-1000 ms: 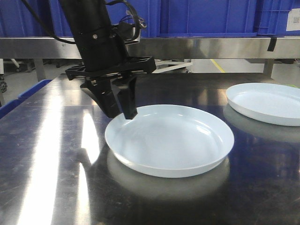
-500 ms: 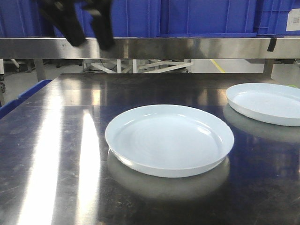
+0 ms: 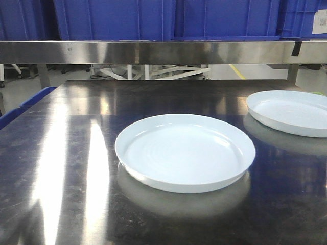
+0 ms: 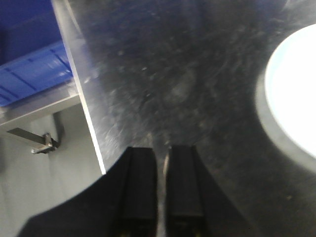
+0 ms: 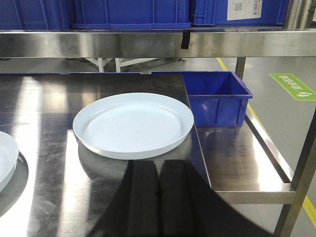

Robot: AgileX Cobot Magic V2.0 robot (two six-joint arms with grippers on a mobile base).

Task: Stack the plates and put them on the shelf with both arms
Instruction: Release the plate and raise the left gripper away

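Note:
Two pale bluish-white plates lie apart on the steel table. One plate [image 3: 185, 153] is in the middle and the other plate [image 3: 291, 112] is at the right. No gripper shows in the front view. In the left wrist view my left gripper [image 4: 162, 153] hangs above bare table near its left edge, its jaws almost together with only a thin slit and nothing between them. The middle plate [image 4: 296, 108] is off to its right. In the right wrist view my right gripper [image 5: 157, 165] is shut and empty, just short of the right plate [image 5: 133, 123]. The middle plate's rim [image 5: 6, 158] shows at the left.
A steel shelf [image 3: 163, 51] runs above the table's back and carries blue crates [image 3: 117, 18]. A blue bin [image 5: 217, 96] stands on a lower steel ledge beyond the table's right edge. The table's left edge [image 4: 86, 108] drops off to the floor.
My left gripper was at the middle plate's left rim, then rose up and to the left, and is now out of the front view. The plates have not moved.

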